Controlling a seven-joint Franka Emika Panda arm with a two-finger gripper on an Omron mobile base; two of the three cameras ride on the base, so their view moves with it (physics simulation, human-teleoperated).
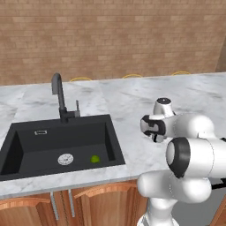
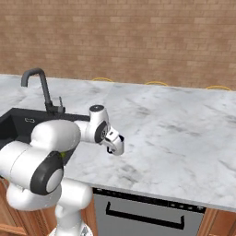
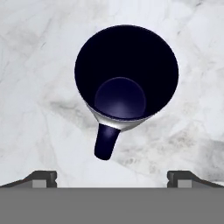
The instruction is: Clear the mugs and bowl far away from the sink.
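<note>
Dark navy flared mug (image 3: 126, 83) upright on marble counter (image 3: 39, 65), ungrasped; gripper (image 3: 112, 178) above, jaws apart. Clearing barely begun.

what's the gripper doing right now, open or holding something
Gripper: open and empty, fingertips spread wide above a dark navy mug standing on the marble counter.
</note>
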